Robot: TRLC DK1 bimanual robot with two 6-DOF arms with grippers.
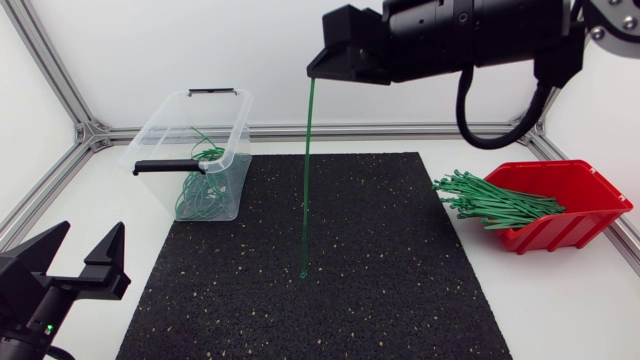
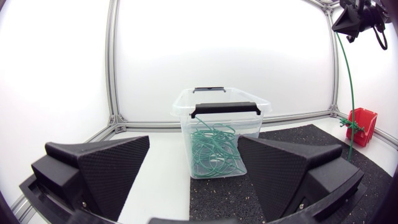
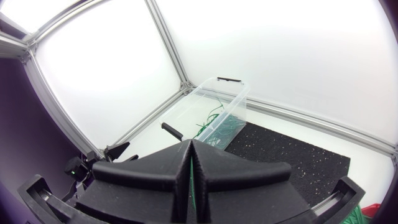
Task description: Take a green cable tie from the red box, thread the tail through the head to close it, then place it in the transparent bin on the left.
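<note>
Matting [image 1: 320,260], black with pale flecks, lies nearest us on the white table [image 1: 560,310]. Is our left gripper [image 1: 90,240] over it?

No, we see it off the mat's near left corner, above bare table, its fingers spread wide with nothing between them. White walls and aluminium rails close the space behind.

And the cable tie [image 1: 306,180]?

We hold it in our right gripper [image 1: 312,72], whose fingers are pressed together on its upper end, high above the mat. It hangs straight, thin and green, with its lower end over the mat's middle. We cannot tell whether it touches.

What about the containers?

At the mat's far left corner, the transparent bin [image 1: 160,135] with black handles holds looped green ties [image 1: 200,190]. Beside the mat's right edge sits the red box [image 1: 575,225], with a bundle of straight green ties [image 1: 495,200] sticking out of its open front.
</note>
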